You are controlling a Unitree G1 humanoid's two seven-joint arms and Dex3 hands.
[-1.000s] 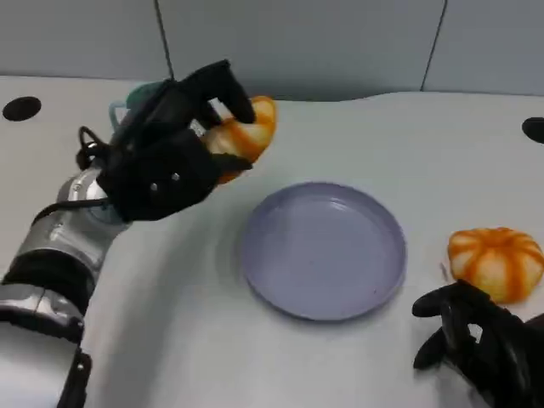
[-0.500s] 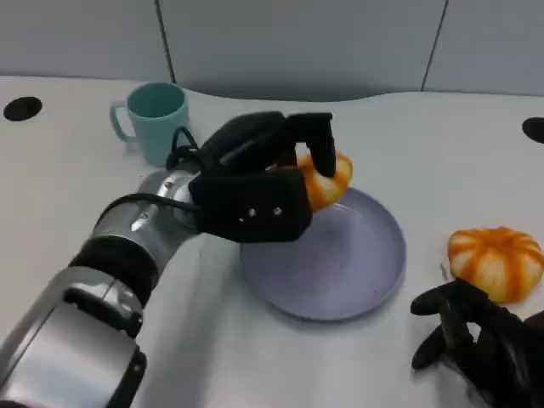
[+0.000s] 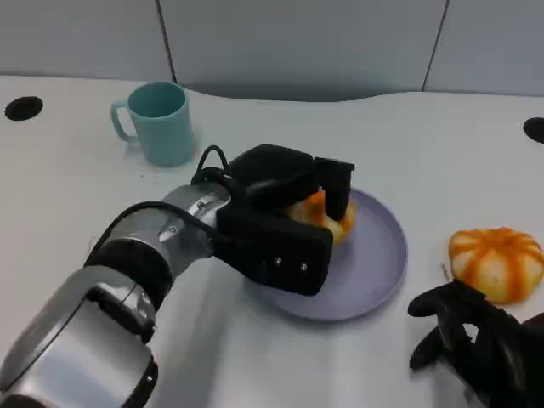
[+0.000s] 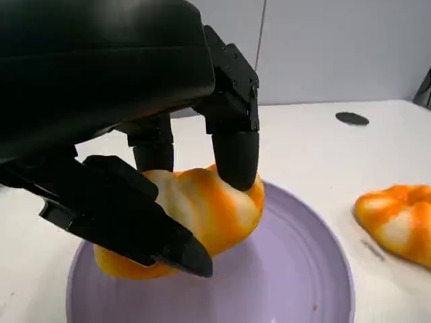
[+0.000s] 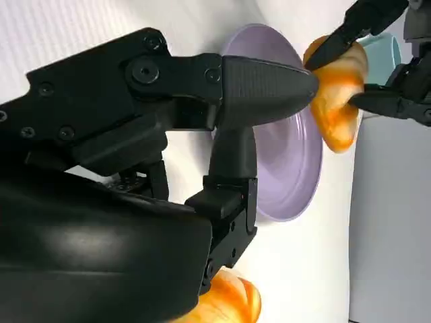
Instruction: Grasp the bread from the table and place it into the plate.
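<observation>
My left hand (image 3: 285, 217) grips an orange and white bread bun (image 3: 326, 219) over the left half of the lavender plate (image 3: 378, 263). In the left wrist view the fingers (image 4: 232, 145) clamp the bun (image 4: 202, 215) from both sides, low against the plate (image 4: 296, 282). I cannot tell if it touches the plate. A second orange bun (image 3: 497, 262) lies on the table right of the plate. My right hand (image 3: 476, 344) rests near the table's front right, just in front of that bun, holding nothing, fingers apart. The right wrist view shows the held bun (image 5: 340, 97) beside the plate (image 5: 289, 168).
A teal mug (image 3: 160, 121) stands at the back left of the white table (image 3: 425, 144). Two dark round holes (image 3: 23, 108) mark the table's far left and far right edges. A grey wall panel rises behind the table.
My left hand has carried the bun from beside the mug rightward and down over the plate. The right hand and the second bun have stayed put.
</observation>
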